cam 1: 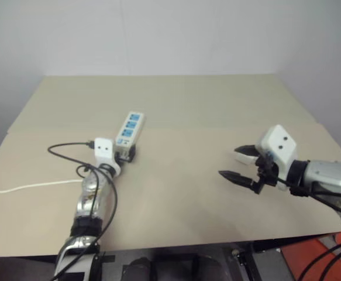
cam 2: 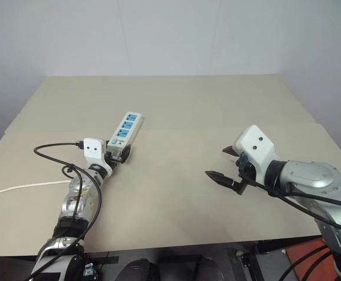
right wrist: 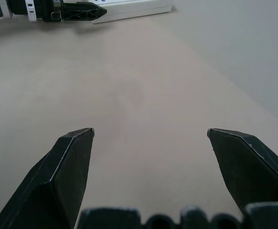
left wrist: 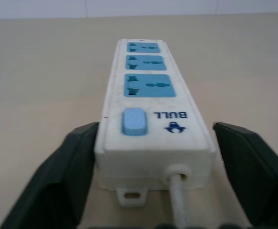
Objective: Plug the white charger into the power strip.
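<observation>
- The power strip lies on the surface, left of centre. Its 3 blue sockets face up, and its switch and cord are at the near end.
- The left gripper straddles that switch end with its jaws apart. 1 finger sits against the strip's side and the other stands a little off, though the wrist view is soft, so contact is my reading only.
- To brace well, close evenly on both side walls. Keep low and level, clear of the switch and cord.
- The right gripper hovers well apart to the right, with its jaws wide and empty.
- I cannot tell where the white charger lies.
</observation>
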`<state>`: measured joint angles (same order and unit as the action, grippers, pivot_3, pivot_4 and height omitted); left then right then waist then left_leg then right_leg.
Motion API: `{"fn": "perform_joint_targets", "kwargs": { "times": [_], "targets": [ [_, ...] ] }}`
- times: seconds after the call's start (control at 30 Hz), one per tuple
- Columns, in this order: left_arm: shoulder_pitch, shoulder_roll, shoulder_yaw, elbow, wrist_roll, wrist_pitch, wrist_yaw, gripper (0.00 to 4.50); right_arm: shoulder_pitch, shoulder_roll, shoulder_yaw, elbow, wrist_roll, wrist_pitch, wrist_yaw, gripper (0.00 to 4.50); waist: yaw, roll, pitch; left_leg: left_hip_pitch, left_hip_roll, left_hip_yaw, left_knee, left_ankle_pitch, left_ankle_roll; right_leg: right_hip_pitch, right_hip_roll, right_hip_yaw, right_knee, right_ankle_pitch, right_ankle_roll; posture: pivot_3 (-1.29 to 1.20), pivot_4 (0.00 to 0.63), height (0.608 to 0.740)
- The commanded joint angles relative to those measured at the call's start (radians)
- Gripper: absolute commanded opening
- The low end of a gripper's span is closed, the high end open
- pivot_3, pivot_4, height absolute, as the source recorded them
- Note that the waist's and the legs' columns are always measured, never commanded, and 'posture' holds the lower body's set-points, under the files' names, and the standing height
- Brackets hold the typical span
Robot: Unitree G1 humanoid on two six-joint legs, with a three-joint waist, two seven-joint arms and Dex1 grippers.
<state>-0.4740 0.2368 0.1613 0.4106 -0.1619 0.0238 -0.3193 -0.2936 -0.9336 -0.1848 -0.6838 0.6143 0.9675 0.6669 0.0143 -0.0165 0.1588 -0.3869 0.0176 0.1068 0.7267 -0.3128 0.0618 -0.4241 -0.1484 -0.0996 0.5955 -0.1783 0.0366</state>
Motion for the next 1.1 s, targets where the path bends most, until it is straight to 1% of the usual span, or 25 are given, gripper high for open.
{"fn": "perform_joint_targets", "kwargs": {
  "times": [0.03,0.2,0.47,0.67,0.77,0.87,0.97,1.1],
  "targets": [
    [-0.024,-0.006,-0.006,0.002,-0.012,-0.005,-0.010,3.21,0.001,-0.010,-0.033,-0.018,0.006,0.002,-0.011,4.50,0.001,0.000,0.000,0.000,0.000,0.000,0.000,0.000,0.000,0.000,0.000,0.000,0.000,0.000,0.000,0.00,0.150,0.740],
    [-0.020,-0.005,-0.019,0.008,0.012,-0.008,0.000,3.21,0.002,-0.008,-0.031,-0.018,0.005,0.003,-0.015,4.50,0.001,0.000,0.000,0.000,0.000,0.000,0.000,0.000,0.000,0.000,0.000,0.000,0.000,0.000,0.000,0.00,0.150,0.740],
    [-0.017,0.004,-0.030,-0.015,0.002,0.011,-0.028,3.21,0.002,-0.007,-0.027,-0.017,0.004,0.003,-0.025,4.50,0.001,0.000,0.000,0.000,0.000,0.000,0.000,0.000,0.000,0.000,0.000,0.000,0.000,0.000,0.000,0.00,0.150,0.740],
    [0.047,0.055,-0.101,-0.166,-0.054,0.055,-0.237,3.21,0.007,-0.009,-0.030,-0.017,0.003,0.001,-0.029,4.50,0.002,0.000,0.000,-0.001,0.000,0.000,0.000,0.000,0.000,0.000,0.000,-0.001,0.000,0.000,0.000,0.00,0.150,0.740],
    [0.064,0.074,-0.126,-0.212,-0.065,0.067,-0.303,3.21,0.008,-0.010,-0.032,-0.016,0.001,-0.001,-0.029,4.50,0.007,0.000,0.000,-0.002,0.000,0.000,0.000,0.000,0.001,-0.001,0.000,-0.001,-0.001,0.000,0.000,0.00,0.150,0.740],
    [0.081,0.104,-0.159,-0.246,-0.086,0.080,-0.404,3.21,0.013,-0.017,-0.046,-0.016,0.003,-0.001,-0.025,4.50,0.007,0.000,0.000,-0.002,0.000,0.000,0.001,0.000,0.001,-0.001,0.000,-0.001,-0.001,0.000,0.001,0.00,0.150,0.740],
    [0.101,0.137,-0.193,-0.264,-0.109,0.085,-0.518,3.21,0.028,-0.040,-0.064,-0.014,0.000,-0.004,-0.009,4.50,0.007,0.000,0.000,-0.002,0.000,0.000,0.001,0.000,0.001,-0.001,0.000,-0.001,-0.001,0.000,0.001,0.00,0.150,0.740],
    [0.119,0.154,-0.227,-0.264,-0.136,0.061,-0.638,3.21,0.043,-0.112,-0.099,-0.002,0.017,0.029,0.035,4.50,0.008,0.000,0.000,-0.002,0.000,0.000,0.001,-0.001,0.001,-0.001,0.000,-0.001,-0.001,0.000,0.001,0.00,0.150,0.740]
  ]
}}
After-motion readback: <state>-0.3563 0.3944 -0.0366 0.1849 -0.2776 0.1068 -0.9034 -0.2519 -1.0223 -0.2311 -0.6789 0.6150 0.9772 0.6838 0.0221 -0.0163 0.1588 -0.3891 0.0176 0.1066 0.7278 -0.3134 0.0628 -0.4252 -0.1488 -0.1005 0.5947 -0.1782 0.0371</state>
